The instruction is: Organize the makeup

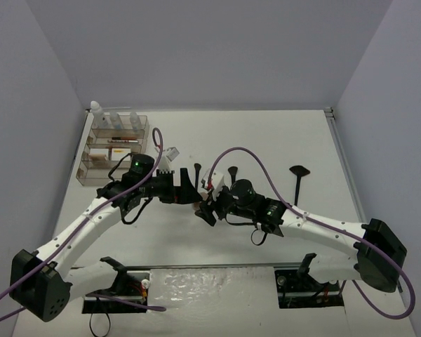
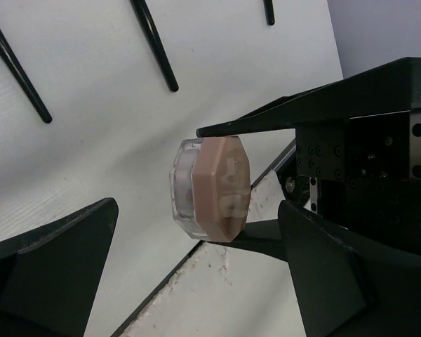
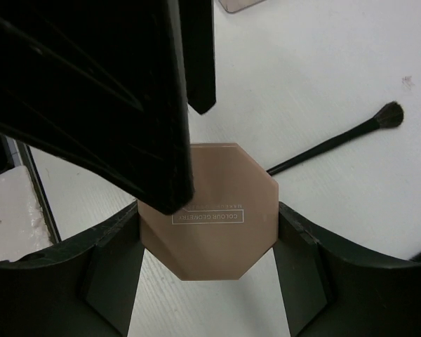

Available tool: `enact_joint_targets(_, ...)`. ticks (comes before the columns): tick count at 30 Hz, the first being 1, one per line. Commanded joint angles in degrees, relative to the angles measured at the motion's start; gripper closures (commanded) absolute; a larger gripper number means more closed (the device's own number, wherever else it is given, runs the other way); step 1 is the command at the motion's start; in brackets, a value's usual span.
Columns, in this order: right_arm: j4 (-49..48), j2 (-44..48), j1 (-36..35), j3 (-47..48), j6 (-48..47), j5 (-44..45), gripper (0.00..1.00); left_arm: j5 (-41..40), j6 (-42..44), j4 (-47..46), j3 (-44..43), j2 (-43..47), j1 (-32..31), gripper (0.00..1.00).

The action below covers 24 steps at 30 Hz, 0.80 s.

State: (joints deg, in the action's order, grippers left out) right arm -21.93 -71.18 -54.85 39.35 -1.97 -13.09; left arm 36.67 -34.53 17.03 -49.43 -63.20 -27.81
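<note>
The tan compact (image 3: 224, 210) reads "COLOUR GEOMETRY", upside down here; a smaller line above it is too fine to read. The right gripper (image 3: 207, 219) grasps it by its edges above the desk (image 3: 351, 63). The left gripper (image 2: 198, 203) is released, with one finger hiding part of the lid. A black brush (image 3: 337, 140) lies just behind

Tan compact (image 3: 217, 210): one. Black brushes (image 1: 196, 175) (image 1: 233, 173) (image 1: 298, 184) on desk (image 1: 266, 133): three in top view. Organizer tray (image 1: 84, 175): one. Bottles (image 1: 116, 119) in tray's back row: at least three, exact count unclear. Arms (image 1: 84, 225) (image 1: 323, 228): two. Purple cables (image 1: 247, 150): two.
</note>
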Motion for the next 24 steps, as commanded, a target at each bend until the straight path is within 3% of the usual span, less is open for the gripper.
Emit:
enact_joint_targets(1,-7.32,3.11,-0.52,2.42,-1.22,-2.69,0.97,1.20,-3.48,-4.37,-3.33,-1.03,-1.85,0.04)
enact_joint_targets(4,-7.63,3.22,-0.52,2.39,-1.33,-2.05,0.97,1.35,-4.23,-4.92,-3.10,-1.64,-2.95,0.09)
enact_joint_targets(7,-8.34,3.25,-0.52,2.12,-1.18,-1.33,0.96,2.71,-5.21,-6.86,-2.69,-1.84,-3.84,0.21)
enact_joint_targets(9,-9.82,3.51,-0.52,1.41,-0.66,-1.51,0.95,2.80,-5.89,-7.98,-2.60,-1.93,-4.09,0.40)
enact_joint_targets(10,-10.28,3.60,-0.52,1.15,-0.57,-1.59,0.94,2.80,-5.91,-8.15,-2.61,-1.94,-4.10,0.41)
enact_joint_targets(12,-11.29,3.67,-0.52,0.64,-0.23,-1.51,0.92,2.80,-6.16,-8.17,-2.87,-2.20,-4.19,0.65)
enact_joint_targets(14,-11.47,3.48,-0.52,0.52,-0.24,-1.57,0.87,2.77,-6.21,-8.48,-3.04,-2.28,-4.26,0.81)
enact_joint_targets(16,-11.47,3.35,-0.52,0.32,-0.33,-1.35,0.76,2.66,-6.65,-9.03,-3.02,-2.33,-4.20,0.96)
enact_joint_targets(18,-11.47,3.41,-0.52,0.14,-0.39,-1.10,0.63,2.78,-7.14,-9.64,-2.96,-2.52,-4.26,0.99)
enact_joint_targets(23,-11.32,4.42,-0.44,-0.73,-0.82,0.98,0.03,2.02,-6.50,-9.27,-3.43,-2.64,-4.19,1.00)
enact_joint_targets(24,-10.88,4.76,-0.37,-0.96,-0.97,1.48,0.00,1.28,-5.79,-8.31,-3.67,-2.60,-4.12,1.00)
